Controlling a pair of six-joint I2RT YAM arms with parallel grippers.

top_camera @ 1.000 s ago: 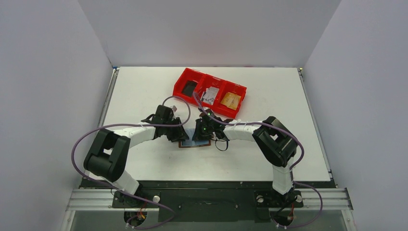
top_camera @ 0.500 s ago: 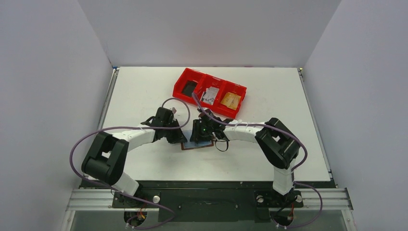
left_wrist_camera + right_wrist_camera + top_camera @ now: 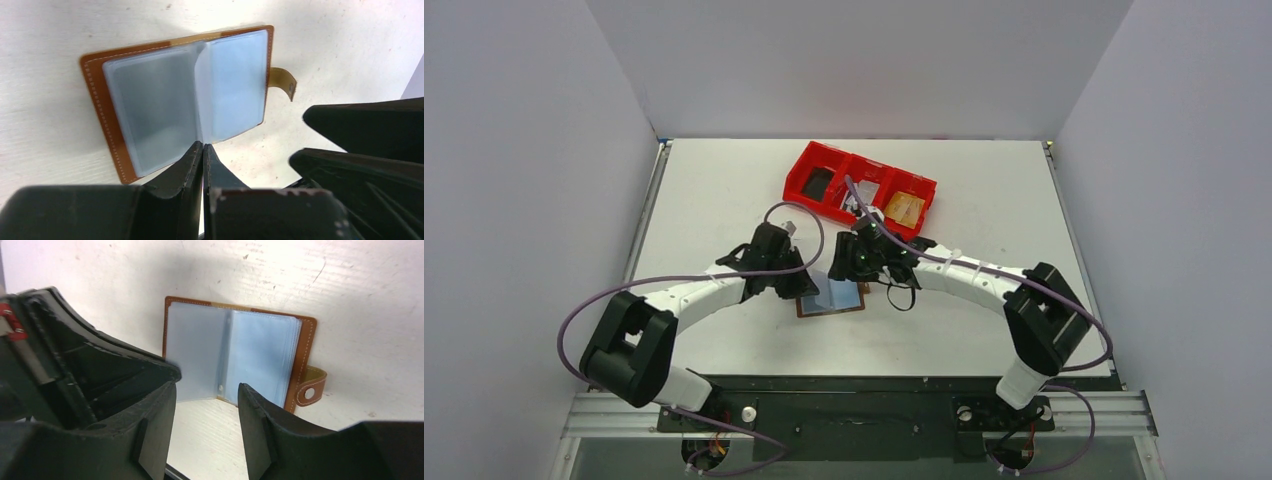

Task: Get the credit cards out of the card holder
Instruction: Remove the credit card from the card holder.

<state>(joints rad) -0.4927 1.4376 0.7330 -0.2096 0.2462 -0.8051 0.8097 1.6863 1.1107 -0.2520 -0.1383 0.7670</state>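
The left gripper [image 3: 202, 150] is seen with its fingers pressed together to a thin line. Their tips are set against one long edge of the card holder [image 3: 175, 95], at its fold. Whether a sleeve leaf is pinched between them cannot be told. The card holder is laid open and flat on the table [image 3: 724, 180] between the two grippers. Its clear plastic sleeves [image 3: 260, 355] are turned up, and its snap tab [image 3: 310, 390] is stuck out on the side toward the right gripper [image 3: 206, 395]. A pale blue tint is shown through the sleeves, but no credit cards can be told apart from the plastic. The right gripper is held just beside the holder, its fingers moderately apart and nothing between them.

The step in hand is judged to be the working of a sleeve leaf at the fold by the left arm while the right is lifted away. For the next move, a sleeve mouth would need to be found and a card edge alone closed upon, not the leaf.

Behind the holder and well apart from it, a red three-compartment tray [image 3: 926, 190] is placed. A tan-gold flat item [image 3: 904, 208] is seen in its right compartment. The fold is crowded by the left fingers and by one half-raised leaf, so little room is judged to be left there.
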